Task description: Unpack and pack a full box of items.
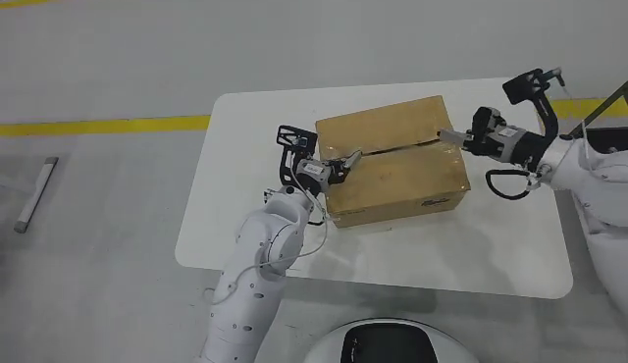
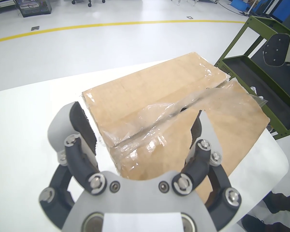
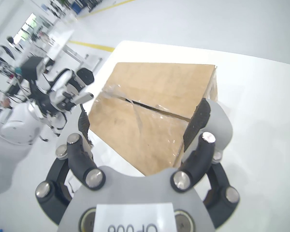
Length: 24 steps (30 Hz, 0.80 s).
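Observation:
A brown cardboard box point(image 1: 392, 162) lies in the middle of the white table point(image 1: 471, 250), its top flaps down with a dark seam running end to end. Clear tape point(image 2: 159, 115) along the seam is wrinkled and partly lifted. My left gripper point(image 1: 348, 159) is open at the box's left end, with its fingers point(image 2: 80, 121) straddling the seam end above the box top point(image 2: 159, 88). My right gripper point(image 1: 449, 135) is open at the opposite end; its fingers point(image 3: 198, 119) stand on either side of the box end point(image 3: 159, 85). The left gripper point(image 3: 83, 97) shows beyond the box.
A green metal cart point(image 2: 253, 71) with black shelves stands off the table beyond the box's right end. Bare table surface lies in front of the box and to its left point(image 1: 245, 167). A yellow line point(image 1: 98, 126) crosses the floor.

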Available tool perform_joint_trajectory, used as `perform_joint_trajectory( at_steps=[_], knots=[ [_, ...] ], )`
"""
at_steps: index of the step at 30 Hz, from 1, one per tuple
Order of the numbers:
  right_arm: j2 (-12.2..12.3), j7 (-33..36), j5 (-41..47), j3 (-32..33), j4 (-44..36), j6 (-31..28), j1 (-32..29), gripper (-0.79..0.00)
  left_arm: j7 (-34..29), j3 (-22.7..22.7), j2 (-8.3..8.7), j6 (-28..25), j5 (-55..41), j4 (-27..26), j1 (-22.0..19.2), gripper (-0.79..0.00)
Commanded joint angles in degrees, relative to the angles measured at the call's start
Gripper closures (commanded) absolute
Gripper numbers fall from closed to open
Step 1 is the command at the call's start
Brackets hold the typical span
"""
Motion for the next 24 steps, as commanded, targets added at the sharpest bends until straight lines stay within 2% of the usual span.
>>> perform_joint_trajectory(
  at_steps=[1, 2, 3, 4, 5, 14, 17, 20, 21, 24],
  knots=[
    [0.23, 1.18, -1.91, -0.65, -0.23, -2.14, -0.64, -0.785, 0.11, 0.02, 0.01, 0.07, 0.05, -0.03, 0.0, -0.785],
    [0.32, 1.42, -2.56, -0.88, -0.17, -2.73, -1.02, -0.785, 0.2, -0.01, 0.02, 0.15, 0.1, -0.06, -0.01, -0.785],
    [0.36, 1.47, -2.53, -1.17, -0.12, -3.09, -1.4, -0.643, 0.27, -0.03, 0.03, 0.23, 0.15, -0.06, 0.01, -0.785],
    [0.4, 1.63, -2.2, -1.5, -0.15, -3.42, -1.73, -0.44, 0.3, -0.02, 0.04, 0.28, 0.17, -0.07, 0.02, -0.785],
    [0.46, 1.97, -2.23, -1.75, -0.17, -3.75, -1.9, -0.385, 0.31, -0.02, 0.04, 0.29, 0.17, -0.07, 0.02, -0.785],
    [0.87, 4.87, -5.11, -6.16, 1.62, -6.03, -0.99, -0.326, 0.97, 0.01, 0.11, 0.41, 0.33, -0.14, 0.08, -0.785],
    [0.84, 3.94, -5.39, -7.45, 2.61, -6.05, -0.31, -0.256, 0.99, 0.01, 0.13, 0.49, 0.36, -0.21, 0.12, -0.785],
    [0.89, 3.76, -6.72, -8.72, 3.57, -6.22, 0.46, -0.031, 0.98, -0.04, 0.16, 0.59, 0.4, -0.32, 0.21, -0.763],
    [0.91, 3.8, -7.19, -9.09, 3.83, -6.31, 0.75, 0.0, 0.98, -0.05, 0.17, 0.59, 0.4, -0.34, 0.22, -0.742],
    [1.06, 3.86, -9.63, -9.91, 3.99, -7.1, 1.67, 0.0, 1.06, -0.09, 0.2, 0.56, 0.35, -0.36, 0.22, -0.72]
  ],
)
